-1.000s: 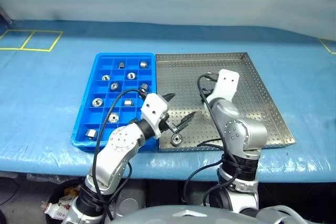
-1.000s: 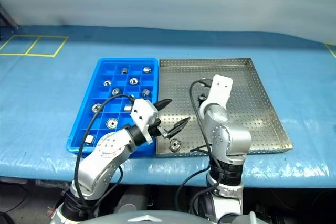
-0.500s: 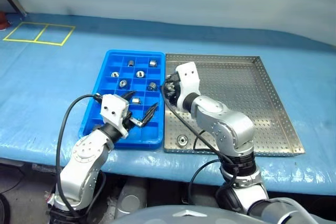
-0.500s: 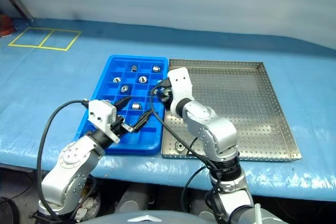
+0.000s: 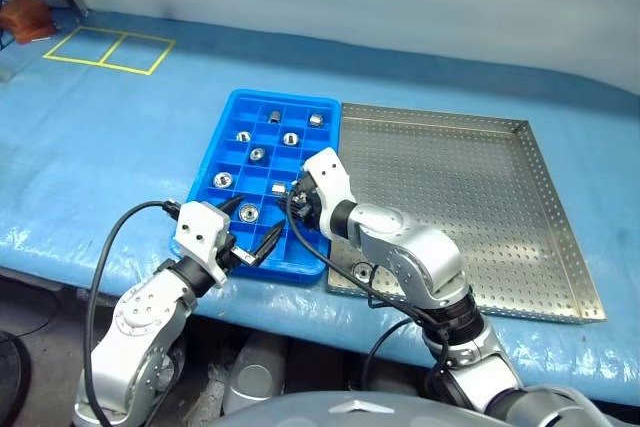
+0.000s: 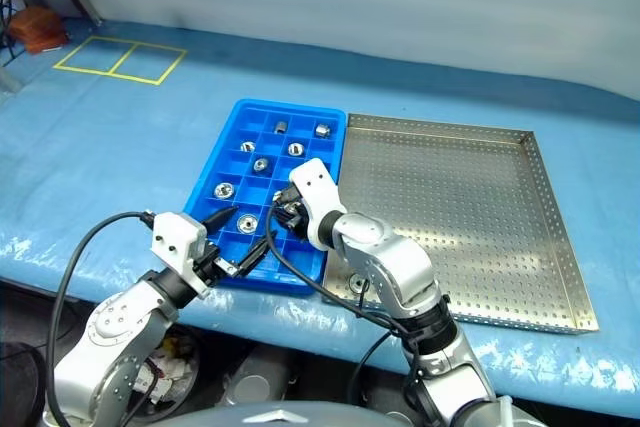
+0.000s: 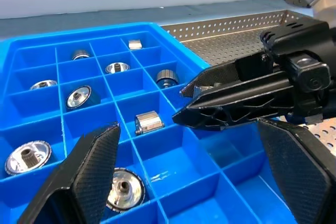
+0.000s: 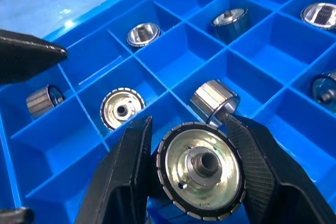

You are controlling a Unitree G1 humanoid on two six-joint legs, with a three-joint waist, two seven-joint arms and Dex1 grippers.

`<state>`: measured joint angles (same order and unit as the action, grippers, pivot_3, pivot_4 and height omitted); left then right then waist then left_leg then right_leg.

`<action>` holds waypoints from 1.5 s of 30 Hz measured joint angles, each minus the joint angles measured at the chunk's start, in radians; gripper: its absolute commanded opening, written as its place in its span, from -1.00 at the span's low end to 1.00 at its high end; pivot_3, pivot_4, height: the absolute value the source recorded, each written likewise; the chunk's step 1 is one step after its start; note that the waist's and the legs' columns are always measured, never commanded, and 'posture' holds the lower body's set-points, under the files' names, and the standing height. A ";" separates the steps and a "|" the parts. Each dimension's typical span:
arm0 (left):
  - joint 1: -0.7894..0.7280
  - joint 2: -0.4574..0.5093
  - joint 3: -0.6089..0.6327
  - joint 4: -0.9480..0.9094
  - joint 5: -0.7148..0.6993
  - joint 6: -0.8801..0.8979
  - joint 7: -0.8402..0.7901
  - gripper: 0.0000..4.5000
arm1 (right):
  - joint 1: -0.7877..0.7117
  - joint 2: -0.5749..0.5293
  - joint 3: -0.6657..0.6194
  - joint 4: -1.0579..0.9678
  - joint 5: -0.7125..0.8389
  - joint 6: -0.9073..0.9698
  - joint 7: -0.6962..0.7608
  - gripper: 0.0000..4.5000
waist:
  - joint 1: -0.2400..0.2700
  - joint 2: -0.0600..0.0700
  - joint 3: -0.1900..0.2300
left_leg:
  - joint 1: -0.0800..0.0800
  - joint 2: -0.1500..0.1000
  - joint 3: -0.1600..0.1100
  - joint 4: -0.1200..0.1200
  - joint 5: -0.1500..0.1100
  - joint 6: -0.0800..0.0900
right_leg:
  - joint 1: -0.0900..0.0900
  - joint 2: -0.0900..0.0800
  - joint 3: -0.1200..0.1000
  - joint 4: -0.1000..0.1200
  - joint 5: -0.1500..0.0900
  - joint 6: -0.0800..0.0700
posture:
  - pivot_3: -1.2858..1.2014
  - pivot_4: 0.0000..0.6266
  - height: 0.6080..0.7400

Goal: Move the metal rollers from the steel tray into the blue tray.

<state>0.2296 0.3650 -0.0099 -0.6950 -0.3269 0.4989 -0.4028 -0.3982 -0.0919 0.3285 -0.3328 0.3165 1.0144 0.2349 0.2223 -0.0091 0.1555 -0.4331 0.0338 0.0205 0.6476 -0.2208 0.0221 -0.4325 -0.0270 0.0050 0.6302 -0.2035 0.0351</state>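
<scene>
right gripper has carried a roller over the blue tray, apparently.

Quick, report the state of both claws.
Left claw: open, empty, over the blue tray.
Right claw: closed on a metal roller.

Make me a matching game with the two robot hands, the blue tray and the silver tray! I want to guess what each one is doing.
Things:
1. left gripper
2. right gripper
3. blue tray
4. steel tray

States:
A. has one roller lying near its front edge
B. shut on a roller over the blue compartments
C. open, holding nothing
D. has rollers sitting in several of its little squares

Pairs: 1-C, 2-B, 3-D, 4-A
</scene>
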 measured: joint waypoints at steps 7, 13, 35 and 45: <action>-0.026 -0.007 -0.026 0.002 -0.007 0.000 -0.002 1.00 | 0.064 -0.059 -0.024 -0.079 0.003 0.044 -0.001 0.26 | 0.050 0.000 0.000 | -0.003 -0.004 0.000 0.000 -0.001 -0.001 | -0.001 0.001 -0.003 -0.002 0.000 0.000 | 0.37 -0.52 1.00; -0.085 -0.005 -0.054 0.033 -0.009 0.001 -0.032 1.00 | 0.099 -0.075 -0.070 -0.175 0.011 0.088 -0.012 0.99 | 0.062 0.000 0.000 | -0.003 -0.004 0.000 0.001 -0.001 -0.001 | 0.000 0.000 -0.004 -0.002 0.000 0.000 | 0.31 -0.52 1.00; -0.246 -0.006 -0.180 0.170 -0.041 0.012 -0.167 1.00 | 0.246 -0.163 -0.457 -0.512 0.180 0.590 0.006 0.99 | -0.153 0.000 0.000 | 0.002 -0.004 -0.003 0.004 -0.001 0.000 | 0.005 0.001 -0.002 0.001 0.000 0.000 | 0.17 -0.52 1.00; -0.221 0.017 -0.195 0.171 -0.027 -0.007 -0.176 1.00 | 0.310 0.011 -0.447 -0.493 0.300 0.590 -0.142 0.99 | -0.168 0.000 0.000 | 0.004 -0.004 -0.002 0.006 -0.001 0.000 | 0.004 0.001 0.003 0.005 0.001 0.001 | 0.19 -0.52 1.00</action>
<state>0.0085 0.3821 -0.2050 -0.5243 -0.3539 0.4921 -0.5788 -0.0879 -0.0806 -0.1185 -0.8254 0.6166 1.6049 0.0924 0.0538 -0.0094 0.1551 -0.4292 0.0298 0.0180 0.6531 -0.2214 0.0221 -0.4284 -0.0256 0.0083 0.6350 -0.2030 0.0356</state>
